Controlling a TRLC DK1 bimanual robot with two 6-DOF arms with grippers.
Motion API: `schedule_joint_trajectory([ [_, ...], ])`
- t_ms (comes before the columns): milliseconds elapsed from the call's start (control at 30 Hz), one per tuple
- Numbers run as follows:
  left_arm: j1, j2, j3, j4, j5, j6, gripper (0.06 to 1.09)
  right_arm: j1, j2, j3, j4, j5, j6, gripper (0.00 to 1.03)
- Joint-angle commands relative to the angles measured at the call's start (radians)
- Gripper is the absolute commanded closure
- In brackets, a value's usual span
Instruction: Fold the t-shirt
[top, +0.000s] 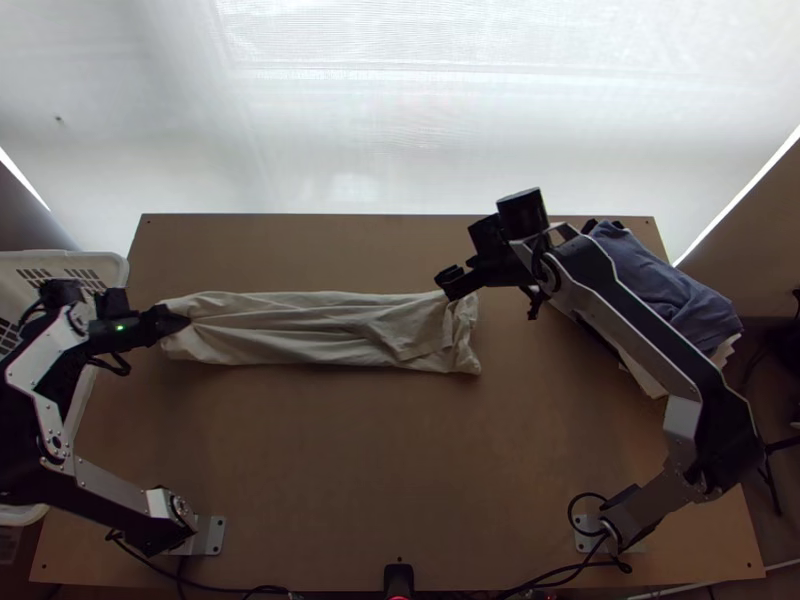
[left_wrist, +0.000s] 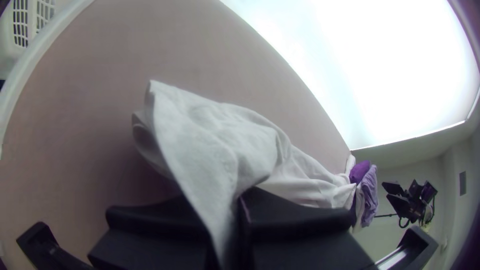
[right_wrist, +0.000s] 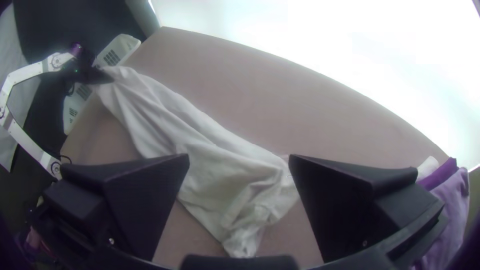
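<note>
1. Nearest, the two arms' bases stand at the left and right of the wooden table (top: 400, 450), with a small black device (top: 398, 580) between them at the near edge.
2. Along the left side, a white basket (top: 112, 268) sits just beside the table.
3. Farther in, the t-shirt (top: 310, 330) lies gathered into a long, narrow strip, left of the table's middle and toward the far side. Its long axis runs left to right, nearly parallel to the far edge. The near side slants slightly nearer toward the right, where the strip is a little wider. I cannot tell which end is the collar.
4. At the strip's left end, the left gripper (top: 183, 322) points right, its fingers pinching a bit of the cloth, which rises in a peak in the left wrist view.
5. Slightly farther, the right gripper (top: 448, 283) is at the far corner of the strip's right end, which is crumpled. Its fingers stand wide apart; whether they touch the cloth I cannot tell.
6. Toward the far right corner, a pile of clothes (top: 665, 290), blue on top with pale cloth beneath, lies well apart from the strip.
7. Farthest, a bright white screen (top: 400, 130) spans beyond the table.
</note>
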Motion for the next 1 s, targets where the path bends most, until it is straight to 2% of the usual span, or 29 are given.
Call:
schedule_joint_trajectory([
  [0,0.105,-0.013,0.108,-0.218,0.017,0.111,1.05,-0.026,-0.05,-0.058,0.015,-0.001,0.004,0.1],
  [133,-0.05,-0.132,0.14,-0.276,0.02,0.042,1.05,-0.029,-0.055,-0.087,0.03,-0.001,0.005,0.1],
  [333,-0.373,-0.201,0.183,-0.224,0.006,-0.143,1.05,-0.034,-0.055,-0.115,0.041,-0.001,0.004,0.1],
  [500,-0.611,-0.187,0.263,-0.2,-0.04,-0.267,1.05,-0.066,-0.072,-0.144,0.045,-0.001,0.002,0.1],
  [800,-0.919,-0.092,0.332,-0.126,-0.121,-0.393,1.05,-0.133,-0.107,-0.216,0.076,-0.002,0.001,0.1],
  [967,-1.019,0.033,0.386,-0.103,-0.177,-0.41,1.05,-0.159,-0.147,-0.247,0.085,-0.002,0.004,0.1],
])
